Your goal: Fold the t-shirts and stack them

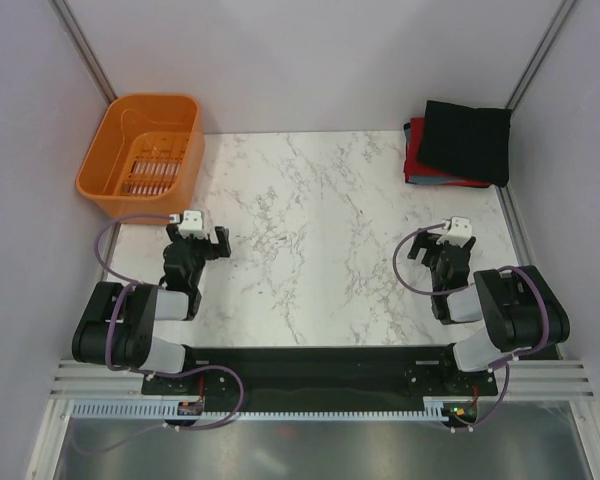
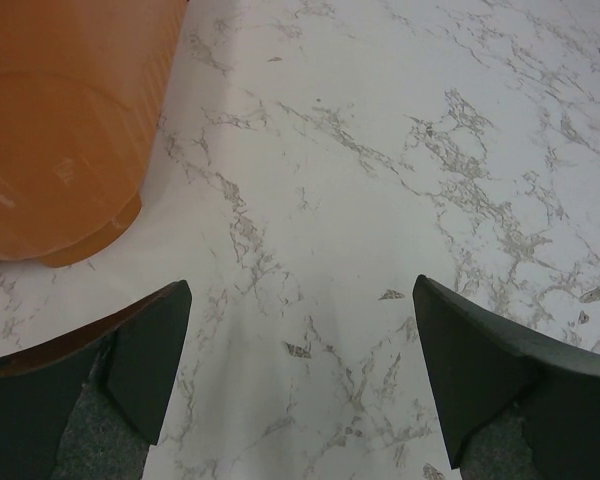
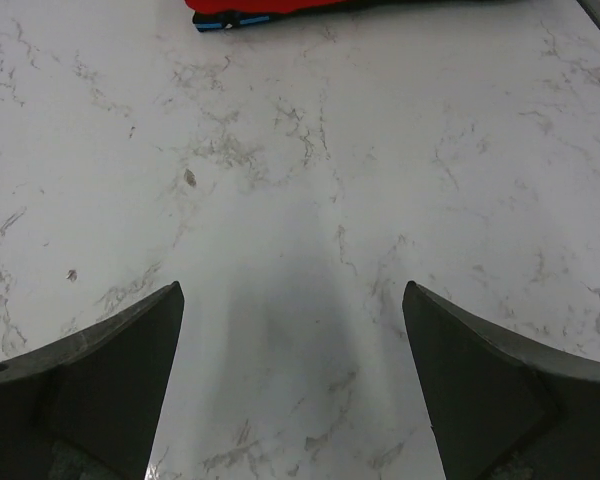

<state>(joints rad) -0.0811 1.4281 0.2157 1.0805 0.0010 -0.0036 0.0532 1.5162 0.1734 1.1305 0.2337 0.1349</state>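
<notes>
A folded black t-shirt (image 1: 467, 140) lies on top of a stack at the table's far right corner. A folded red t-shirt (image 1: 417, 160) and a grey-blue one (image 1: 408, 133) show under it at the left edge. The stack's red and blue edge shows at the top of the right wrist view (image 3: 270, 12). My left gripper (image 1: 198, 240) is open and empty, low over the marble near the orange basket. My right gripper (image 1: 440, 246) is open and empty, over the marble in front of the stack.
An orange plastic basket (image 1: 105, 165) stands at the far left corner, and its wall fills the upper left of the left wrist view (image 2: 60, 120). Grey walls close in the table on three sides. The marble tabletop (image 1: 310, 230) lies between the arms.
</notes>
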